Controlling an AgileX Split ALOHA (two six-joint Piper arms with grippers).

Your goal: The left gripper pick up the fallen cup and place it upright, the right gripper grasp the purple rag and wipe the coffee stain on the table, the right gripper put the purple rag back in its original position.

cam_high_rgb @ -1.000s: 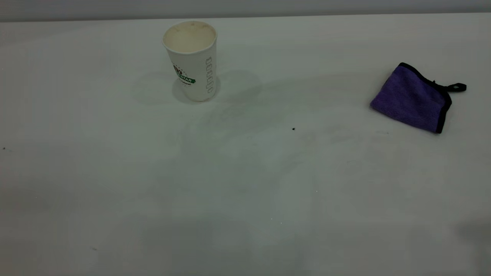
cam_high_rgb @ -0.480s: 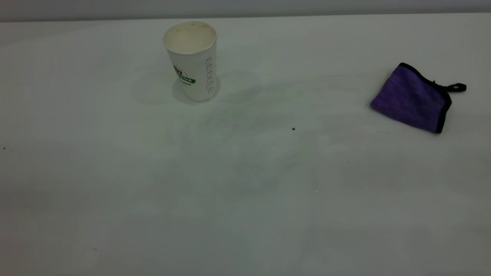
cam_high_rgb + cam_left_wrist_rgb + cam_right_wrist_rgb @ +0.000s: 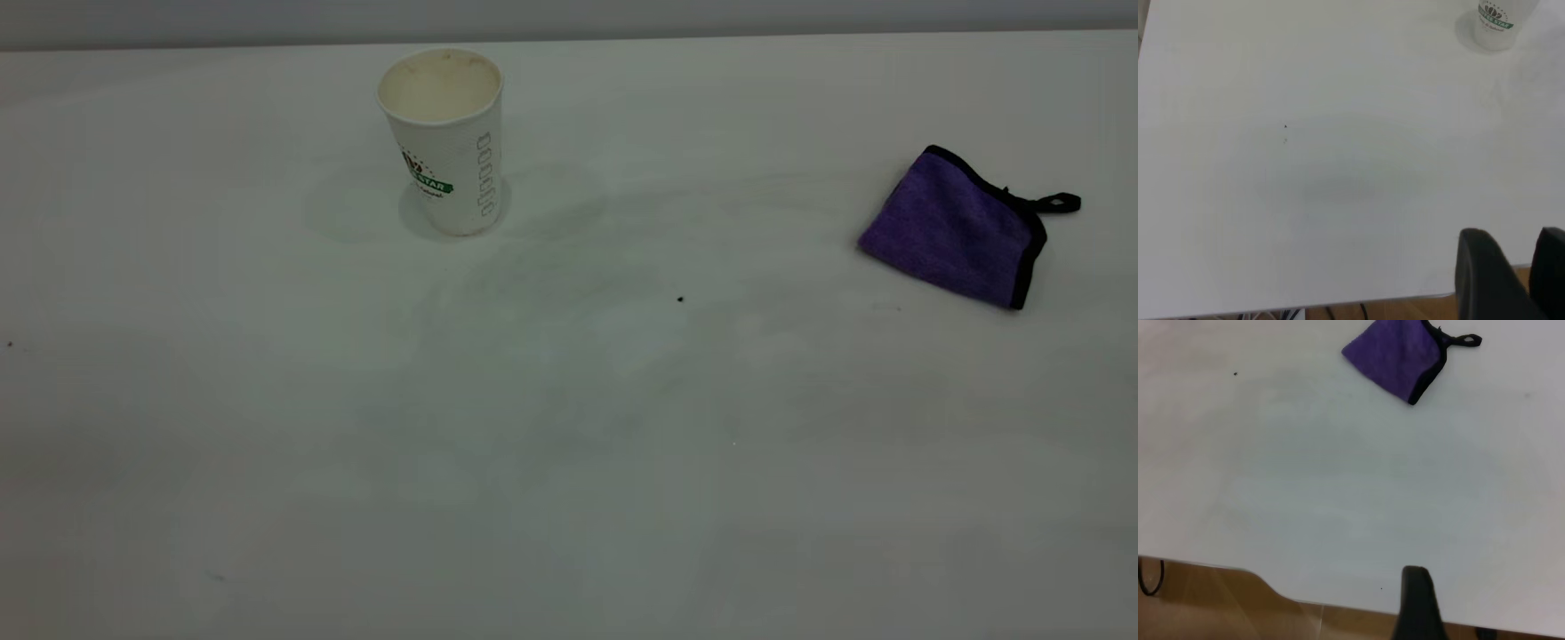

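The white paper cup [image 3: 447, 142] stands upright at the back left of the table [image 3: 569, 462], mouth up; its base also shows in the left wrist view [image 3: 1495, 23]. The purple rag [image 3: 956, 229] lies folded at the right, loop to the right; it also shows in the right wrist view [image 3: 1397, 357]. No coffee stain shows, only faint smudges in the middle. Neither gripper is in the exterior view. My left gripper [image 3: 1519, 235] hangs at the table's near edge, far from the cup, fingers slightly apart and empty. Only one finger [image 3: 1417, 587] of my right gripper shows, at the near edge, far from the rag.
A tiny black speck [image 3: 680, 300] lies between cup and rag. Another speck [image 3: 1285, 125] shows in the left wrist view. The table's near edge and the wooden floor [image 3: 1218, 600] below it show in both wrist views.
A faint shadow at the lower right of the exterior view has gone. The cup and the rag have not moved.
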